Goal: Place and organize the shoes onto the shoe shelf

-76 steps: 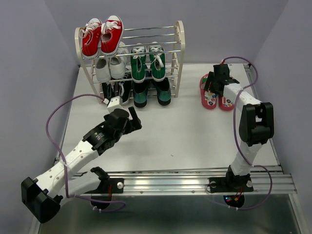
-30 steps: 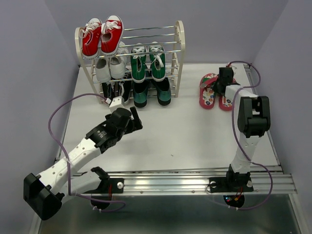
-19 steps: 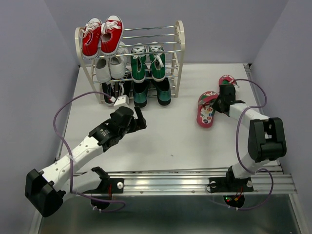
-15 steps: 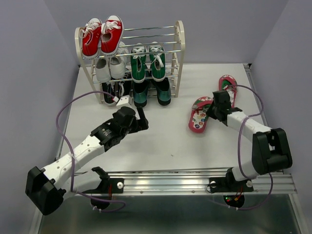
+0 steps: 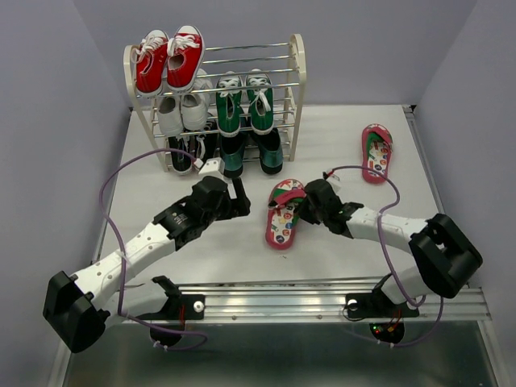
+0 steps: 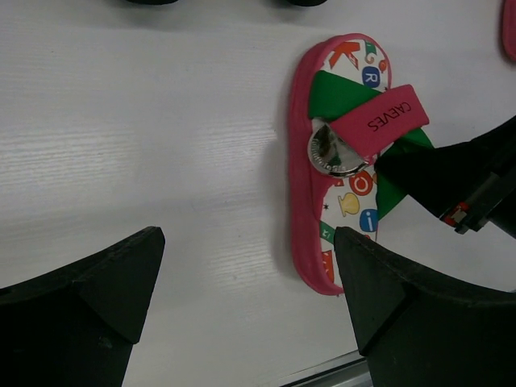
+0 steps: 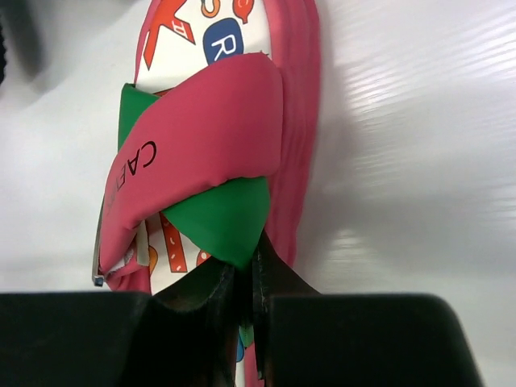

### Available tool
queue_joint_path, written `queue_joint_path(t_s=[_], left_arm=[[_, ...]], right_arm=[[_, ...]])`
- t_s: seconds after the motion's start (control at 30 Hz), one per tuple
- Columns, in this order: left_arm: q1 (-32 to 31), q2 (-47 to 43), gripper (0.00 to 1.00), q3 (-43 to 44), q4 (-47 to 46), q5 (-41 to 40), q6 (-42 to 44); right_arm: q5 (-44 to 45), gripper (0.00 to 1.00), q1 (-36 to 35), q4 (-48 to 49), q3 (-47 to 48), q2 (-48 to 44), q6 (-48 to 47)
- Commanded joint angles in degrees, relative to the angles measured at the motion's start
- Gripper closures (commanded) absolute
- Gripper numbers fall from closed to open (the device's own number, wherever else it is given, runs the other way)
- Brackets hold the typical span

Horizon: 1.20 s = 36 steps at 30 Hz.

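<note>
The right tool [image 5: 301, 204] is pinched narrow on the green underside of the pink strap of one flip-flop [image 5: 278, 214], seen close in the right wrist view, where the tool [image 7: 242, 278] grips the flip-flop [image 7: 218, 121] by the strap alone. This shoe lies at the middle of the tabletop [image 5: 355, 121] in the top view, its long axis running nearly up and down the frame with the strap end uppermost, toward the shoe shelf [image 5: 299, 89] at upper left. Whether its sole rests on the tabletop or hangs just clear cannot be told. The left tool [image 5: 234, 197] is spread wide and empty just to the shoe's left, between it and the shelf's foot; from its own camera the tool [image 6: 246, 242] looks down on the flip-flop [image 6: 347, 161] at centre right. The second flip-flop [image 5: 375, 151] lies well apart at right, nearer the right arm. The bare rods on the top tier's right half look like the likely place. The held shoe's heel is cut off behind the right tool's fingers [image 7: 193, 302].
</note>
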<state>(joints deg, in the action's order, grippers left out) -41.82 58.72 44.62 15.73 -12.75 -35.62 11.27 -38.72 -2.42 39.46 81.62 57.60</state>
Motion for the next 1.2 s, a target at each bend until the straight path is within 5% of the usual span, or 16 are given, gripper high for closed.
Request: queue_joint_path(t_s=[0.0,0.13,0.33,0.43,0.53,0.67,0.9,1.17], left_arm=[[-1.1,-1.7,0.01,-2.3,-2.0,2.1,-0.3],[-2.1,-3.3,0.01,-4.5,-2.5,3.1,-1.1],[-4.3,-0.8,0.01,-7.0,-7.4,11.6,0.9],[-5.7,1.0,0.01,-7.0,-7.5,10.6,0.7],[-7.2,3.2,0.01,-6.7,-7.5,9.7,0.6],[-9.2,7.3,0.01,-5.7,-8.0,9.1,1.2],[-12.3,16.2,0.01,-2.0,-8.0,5.8,2.7],[-13.3,22.5,0.01,2.3,-6.6,3.2,3.4]], right_arm=[[-1.1,0.91,-5.2,9.0,3.2,3.6,7.5],[-0.3,0.82,-7.3,9.1,6.2,6.0,7.0],[-2.5,0.5,-7.3,8.7,6.9,7.3,6.6],[-0.7,0.32,-7.3,5.9,6.8,4.6,4.0],[0.7,0.0,-7.3,2.6,6.7,0.9,1.6],[1.4,0.0,-7.3,-2.2,5.5,-4.5,-0.7],[17.2,0.0,-6.7,-14.0,4.6,-16.8,-2.1],[23.5,0.0,-4.9,-15.8,3.3,-24.8,-5.0]])
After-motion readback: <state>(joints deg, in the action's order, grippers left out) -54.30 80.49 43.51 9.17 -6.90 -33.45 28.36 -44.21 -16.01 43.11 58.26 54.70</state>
